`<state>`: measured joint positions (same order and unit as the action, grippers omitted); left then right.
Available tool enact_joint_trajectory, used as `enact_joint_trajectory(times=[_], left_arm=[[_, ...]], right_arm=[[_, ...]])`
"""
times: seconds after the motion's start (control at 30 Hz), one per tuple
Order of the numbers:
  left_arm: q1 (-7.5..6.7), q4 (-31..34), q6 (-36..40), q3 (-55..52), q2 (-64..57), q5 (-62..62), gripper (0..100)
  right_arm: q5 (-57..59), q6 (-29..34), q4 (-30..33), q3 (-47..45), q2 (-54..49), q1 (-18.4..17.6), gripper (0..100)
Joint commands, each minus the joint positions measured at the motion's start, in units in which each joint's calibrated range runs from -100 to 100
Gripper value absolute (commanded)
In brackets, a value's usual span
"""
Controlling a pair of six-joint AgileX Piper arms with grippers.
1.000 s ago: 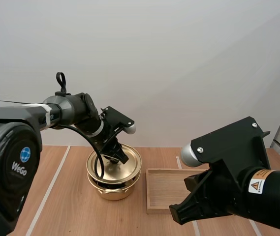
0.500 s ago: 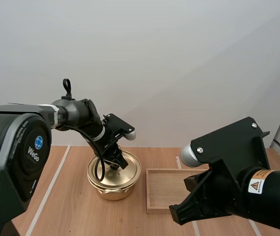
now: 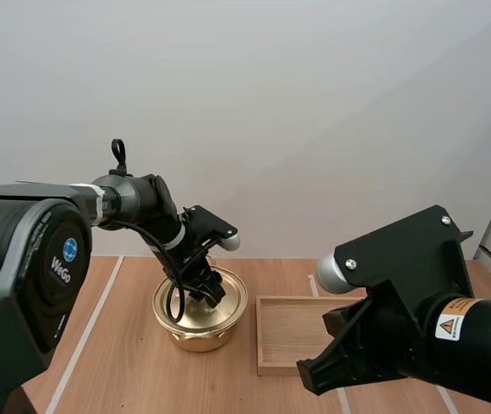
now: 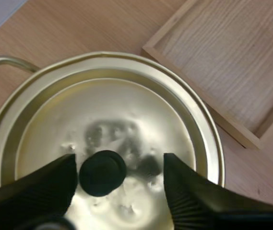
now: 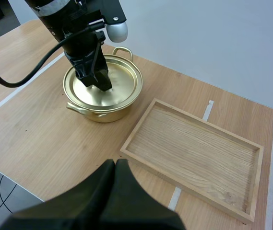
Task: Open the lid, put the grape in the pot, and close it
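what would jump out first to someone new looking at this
The shiny gold pot stands left of centre on the table with its lid on. The left jaws stand open on either side of the lid's black knob. A wooden tray lies just to the right of the pot, and the right jaws hang shut over the table near the tray.
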<state>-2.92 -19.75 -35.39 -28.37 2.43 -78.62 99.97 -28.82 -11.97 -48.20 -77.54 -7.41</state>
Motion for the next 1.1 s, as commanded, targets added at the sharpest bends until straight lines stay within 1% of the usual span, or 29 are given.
enact_joint_trajectory(times=[0.0, 0.2, 0.4, 0.67, 0.7, 0.73, 0.77, 0.8, 0.87, 0.93, 1.0, 1.07], left_arm=[[-0.06, -0.7, -0.1, 0.0, -2.0, -4.3, 100], [-0.06, -0.7, 0.9, 0.0, -8.6, -7.6, 100], [-0.06, -0.7, 2.0, 0.0, -18.4, -11.7, 100], [-0.06, -0.7, 4.7, 0.0, -29.9, -20.3, 100], [-0.06, -0.7, 5.3, 0.0, -31.9, -21.4, 67], [-0.06, -0.7, 5.5, 0.0, -32.7, -21.4, 57], [-0.06, -0.7, 6.2, 0.0, -34.7, -21.4, 15], [-0.06, -0.7, 6.5, -0.2, -36.1, -21.4, 0], [-0.06, -1.2, 7.8, -1.3, -38.8, -20.5, 0], [-0.06, -1.9, 8.2, -4.2, -42.2, -16.7, 0], [-0.06, -2.6, 8.2, -8.8, -46.7, -10.6, 0], [-0.06, -2.7, 8.9, -13.9, -52.2, -2.9, 0]], right_arm=[[-0.3, 0.1, -0.2, -0.2, -0.4, 0.2, 0], [-2.3, 0.1, -0.2, -0.2, -0.4, 0.2, 0], [-3.8, 0.1, -0.2, -0.2, -0.4, 0.2, 0], [-4.3, 0.1, -0.2, -0.2, -0.4, 0.2, 0], [-4.3, 0.1, -0.2, -0.2, -0.4, 0.2, 0], [-4.3, 0.1, -0.2, -0.2, -0.4, 0.2, 0], [-4.2, 0.1, -0.1, -0.2, -0.4, 0.2, 0], [-4.2, 0.1, 0.2, -0.2, -0.4, 0.2, 0], [-4.2, 0.1, 0.9, -0.2, -0.4, 0.2, 0], [-4.6, 0.1, 1.9, -0.4, -0.4, 0.2, 0], [-6.2, 0.3, 3.5, -1.7, -0.6, 0.2, 0], [-10.2, 2.0, 4.9, -4.5, -1.3, 0.2, 0]])
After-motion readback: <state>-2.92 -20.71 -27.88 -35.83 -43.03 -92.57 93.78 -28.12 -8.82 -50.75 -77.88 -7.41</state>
